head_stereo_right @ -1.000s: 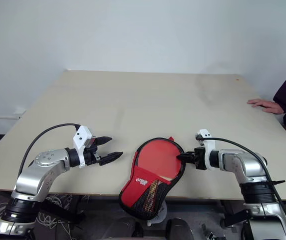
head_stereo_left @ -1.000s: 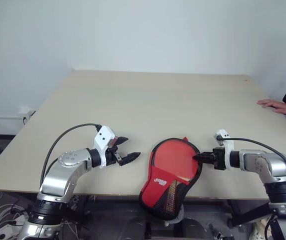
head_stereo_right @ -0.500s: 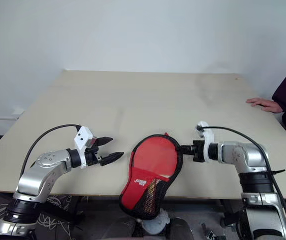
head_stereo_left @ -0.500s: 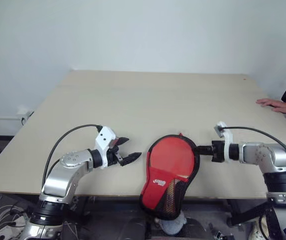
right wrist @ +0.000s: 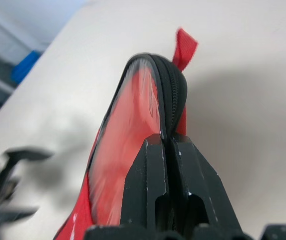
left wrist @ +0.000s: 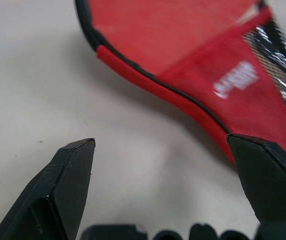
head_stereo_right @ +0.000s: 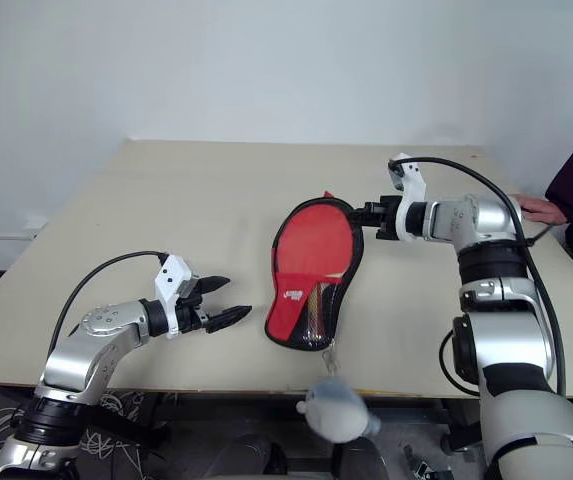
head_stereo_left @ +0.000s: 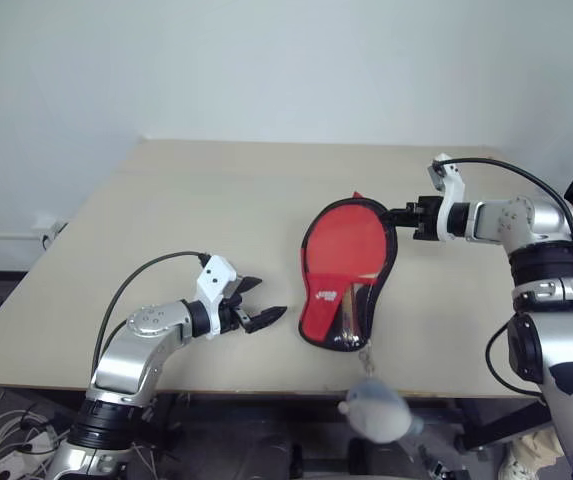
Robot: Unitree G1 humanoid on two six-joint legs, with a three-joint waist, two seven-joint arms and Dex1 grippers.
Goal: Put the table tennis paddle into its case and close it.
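Right wrist view: right hand (right wrist: 168, 145), fingers pressed together, pinches the black zip rim of the soft red paddle-shaped case (head_stereo_left: 344, 268) at its rounded head.
- Case: held above the front middle of the beige tabletop (head_stereo_left: 216, 200), head raised by the pinch, mesh end hanging down.
- Table tennis paddle (head_stereo_right: 313, 240): red rubber face visible through the clear window, seemingly seated inside.
- Left hand (head_stereo_left: 259, 318): fingers spread, empty, just beside the mesh end.
- Handling advice: anchor the mesh end with the left hand; draw along the rim, keeping the bat seated.
- Grey fuzzy lump (head_stereo_left: 376, 412): dangles off the front edge; could snag.
- Person's hand (head_stereo_right: 536, 208): on the far right edge, well clear.
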